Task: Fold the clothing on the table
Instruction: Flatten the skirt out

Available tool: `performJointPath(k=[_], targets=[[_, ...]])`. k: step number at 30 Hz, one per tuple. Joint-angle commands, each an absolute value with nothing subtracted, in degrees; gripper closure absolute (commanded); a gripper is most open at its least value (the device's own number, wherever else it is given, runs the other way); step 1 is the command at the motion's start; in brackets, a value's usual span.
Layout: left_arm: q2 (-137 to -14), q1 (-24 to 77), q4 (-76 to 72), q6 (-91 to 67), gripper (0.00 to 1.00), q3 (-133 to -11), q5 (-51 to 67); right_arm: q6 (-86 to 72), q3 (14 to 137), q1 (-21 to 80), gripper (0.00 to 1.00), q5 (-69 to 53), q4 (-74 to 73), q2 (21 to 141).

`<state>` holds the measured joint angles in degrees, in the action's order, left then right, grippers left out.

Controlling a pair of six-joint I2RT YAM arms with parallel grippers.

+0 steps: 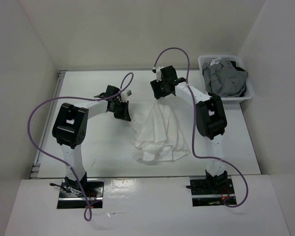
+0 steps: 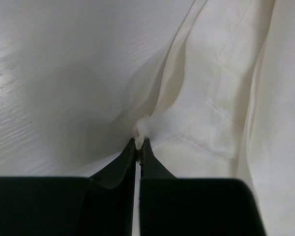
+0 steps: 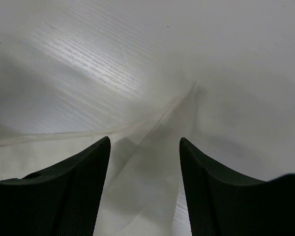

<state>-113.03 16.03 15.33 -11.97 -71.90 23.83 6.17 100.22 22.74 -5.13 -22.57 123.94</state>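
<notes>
Skirt [image 1: 160,132] on table [image 1: 226,147] runs lengthwise from its narrow end, btwn tips of open right gripper [image 3: 143,140] and prob. ungripped, back toward bases; left gripper [image 2: 139,142] is clamped on its side edge.

Clothing [image 1: 160,132]: thin white cloth, matt; fine woven rib and stitched seam lines show in left wrist view; edge near-sheer in right wrist view.
Desk [image 1: 103,147]: white, smooth, faint wood-grain texture, soft sheen where light falls.
Edge strip [image 1: 35,164]: pale metal, dull.
Basket [image 1: 250,93]: white plastic, slotted wall, slight gloss.
Grey garment [image 1: 223,78]: matt cloth, crumpled.
Left gripper [image 2: 139,143]: black, matt, plastic look.
Right gripper [image 3: 144,138]: black; fingers [image 3: 83,206] finely dotted, rough-textured.
Cables [image 1: 39,108]: purple, smooth sheath.
</notes>
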Motion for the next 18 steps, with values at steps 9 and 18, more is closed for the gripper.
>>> performJointPath(k=[9, 18], targets=[[-113.0, 17.8, 17.7, -9.4, 1.00, -71.7, 20.5, 5.5, 103.8, 23.9, 0.37, -0.9, -21.3, 125.9], [-113.0, 17.8, 17.7, -8.9, 1.00, -71.7, 20.5, 6.6, 107.8, 23.9, 0.41, 0.9, -21.9, 130.7]])
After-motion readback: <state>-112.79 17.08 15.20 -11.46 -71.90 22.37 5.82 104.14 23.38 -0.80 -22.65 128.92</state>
